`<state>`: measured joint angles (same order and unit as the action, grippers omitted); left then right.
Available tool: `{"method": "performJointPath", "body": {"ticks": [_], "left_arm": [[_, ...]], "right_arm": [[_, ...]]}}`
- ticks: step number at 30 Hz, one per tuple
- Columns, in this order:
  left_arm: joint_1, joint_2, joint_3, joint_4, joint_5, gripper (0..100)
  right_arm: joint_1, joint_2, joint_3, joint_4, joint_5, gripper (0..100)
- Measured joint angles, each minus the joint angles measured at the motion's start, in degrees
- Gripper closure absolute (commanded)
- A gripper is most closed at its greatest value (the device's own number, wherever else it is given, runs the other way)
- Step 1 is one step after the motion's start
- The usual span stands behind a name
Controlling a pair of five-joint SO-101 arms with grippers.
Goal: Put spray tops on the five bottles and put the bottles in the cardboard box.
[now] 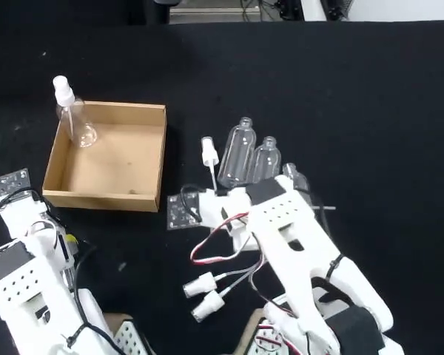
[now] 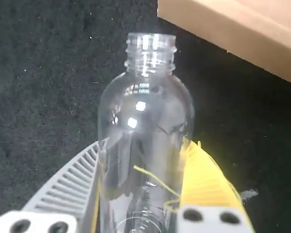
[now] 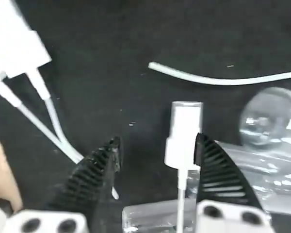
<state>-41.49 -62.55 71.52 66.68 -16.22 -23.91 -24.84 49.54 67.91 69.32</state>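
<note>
My left gripper (image 2: pixel 144 145) grips an uncapped clear bottle (image 2: pixel 145 92) just beside the cardboard box (image 2: pixel 233 29). My right gripper (image 3: pixel 158 141) is part open, with a spray top (image 3: pixel 183 131) between its jaws, close to one.

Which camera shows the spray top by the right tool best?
The right wrist view: the spray top sits close up between the right tool's open fingers, near one of them, its tube attached. The high view has most of it hidden under the right tool.
</note>
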Motion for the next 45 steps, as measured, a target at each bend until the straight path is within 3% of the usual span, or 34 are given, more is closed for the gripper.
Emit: {"method": "performJointPath", "body": {"ticks": [13, 15, 18, 21, 27, 39, 45], "left_arm": [[0.00, 0.00, 0.00, 0.00, 0.00, 97], [0.00, 0.00, 0.00, 0.00, 0.00, 97], [0.00, 0.00, 0.00, 0.00, 0.00, 97], [0.00, 0.00, 0.00, 0.00, 0.00, 97], [0.00, 0.00, 0.00, 0.00, 0.00, 97], [0.09, -3.16, -2.64, 0.00, -0.70, 97], [7.91, -13.10, -9.32, 0.00, -2.73, 97]], "right_arm": [[3.43, 12.57, -2.11, -3.87, 0.35, 77.8], [3.69, 13.89, -2.11, -4.48, 0.35, 82.0], [3.60, 14.77, -2.11, -5.71, 0.35, 99.2], [3.60, 14.77, -2.11, -6.95, -0.88, 97.4], [3.60, 12.48, -8.53, -4.84, -12.48, 98.8], [3.69, -6.42, -39.21, 14.15, -44.75, 98.7], [3.69, -6.68, -56.09, 15.47, -59.69, 98.7]]}}
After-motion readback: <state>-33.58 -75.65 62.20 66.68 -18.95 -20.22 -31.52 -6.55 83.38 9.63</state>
